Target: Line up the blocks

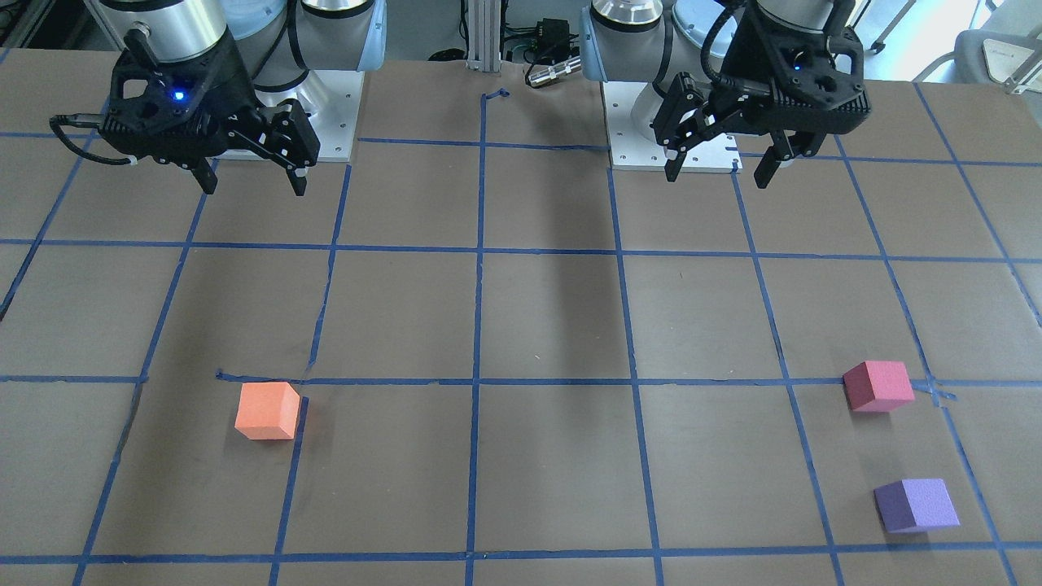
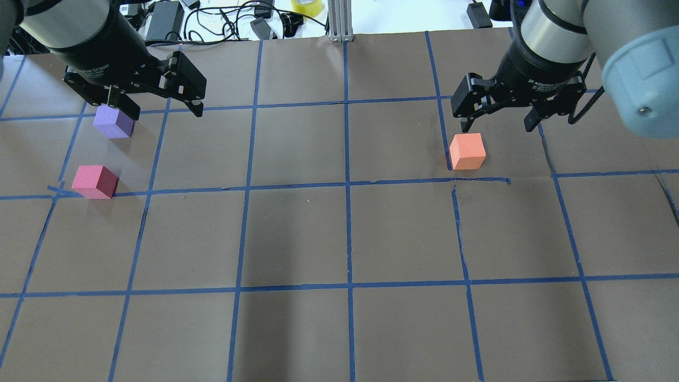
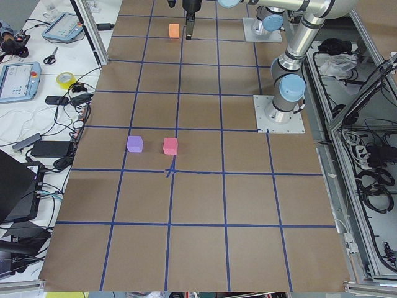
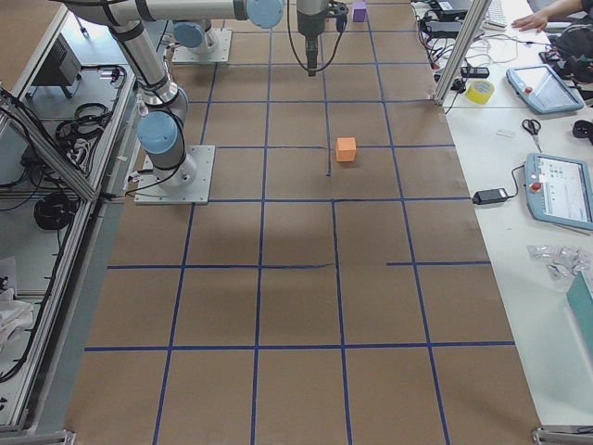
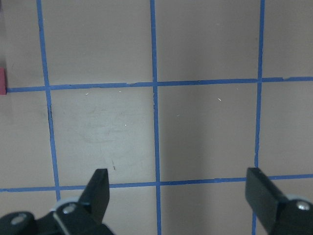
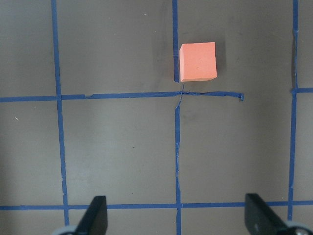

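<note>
Three foam cubes lie apart on the brown table. The orange block [image 1: 267, 411] [image 2: 467, 152] [image 6: 197, 61] sits on my right side. The red-pink block [image 1: 877, 386] [image 2: 94, 182] and the purple block [image 1: 916, 505] [image 2: 113, 121] sit on my left side, the purple one farther from my base. My left gripper [image 1: 720, 175] [image 2: 165, 113] [image 5: 178, 196] is open and empty, held high. My right gripper [image 1: 254, 187] [image 2: 497, 127] [image 6: 177, 218] is open and empty, held high, with the orange block ahead of it. The left wrist view shows only a sliver of the red-pink block [image 5: 2, 81].
Blue tape lines [image 2: 347, 185] form a grid on the table. The arms' base plates [image 1: 326, 130] [image 1: 643, 146] stand at my edge. Cables and a yellow tape roll [image 2: 306, 6] lie beyond the far edge. Tablets [image 4: 556, 190] lie on a side bench.
</note>
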You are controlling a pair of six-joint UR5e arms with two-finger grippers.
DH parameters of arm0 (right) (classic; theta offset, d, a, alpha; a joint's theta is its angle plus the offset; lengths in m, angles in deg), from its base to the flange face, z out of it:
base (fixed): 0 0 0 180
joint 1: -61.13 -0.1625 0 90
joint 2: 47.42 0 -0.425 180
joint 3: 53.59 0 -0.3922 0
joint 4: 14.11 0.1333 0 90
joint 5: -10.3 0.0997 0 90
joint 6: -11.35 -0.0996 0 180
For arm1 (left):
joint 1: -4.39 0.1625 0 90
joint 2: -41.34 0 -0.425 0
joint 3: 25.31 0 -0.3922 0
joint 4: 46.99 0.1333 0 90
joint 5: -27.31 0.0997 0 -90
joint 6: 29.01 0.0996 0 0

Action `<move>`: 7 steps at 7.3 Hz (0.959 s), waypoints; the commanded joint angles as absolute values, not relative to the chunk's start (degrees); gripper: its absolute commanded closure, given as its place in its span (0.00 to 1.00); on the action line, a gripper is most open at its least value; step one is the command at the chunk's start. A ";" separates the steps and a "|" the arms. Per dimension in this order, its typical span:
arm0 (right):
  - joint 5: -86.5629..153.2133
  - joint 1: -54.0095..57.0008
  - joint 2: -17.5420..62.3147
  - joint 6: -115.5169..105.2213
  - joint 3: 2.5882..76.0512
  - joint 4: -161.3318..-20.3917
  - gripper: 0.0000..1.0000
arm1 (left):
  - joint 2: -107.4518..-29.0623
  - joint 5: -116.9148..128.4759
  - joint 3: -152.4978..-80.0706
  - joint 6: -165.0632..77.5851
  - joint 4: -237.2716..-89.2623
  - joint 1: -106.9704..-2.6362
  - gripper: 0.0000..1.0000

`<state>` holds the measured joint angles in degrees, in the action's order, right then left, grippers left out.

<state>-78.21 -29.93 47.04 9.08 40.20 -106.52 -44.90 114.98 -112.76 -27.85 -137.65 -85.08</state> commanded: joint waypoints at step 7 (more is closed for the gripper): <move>-78.90 -29.84 47.50 9.51 40.28 -102.62 0.00 | -45.06 114.94 -112.77 -27.87 -137.69 -85.08 0.00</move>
<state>-78.84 -29.93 47.59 9.49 40.21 -102.59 -44.98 114.99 -112.76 -27.86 -137.63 -85.08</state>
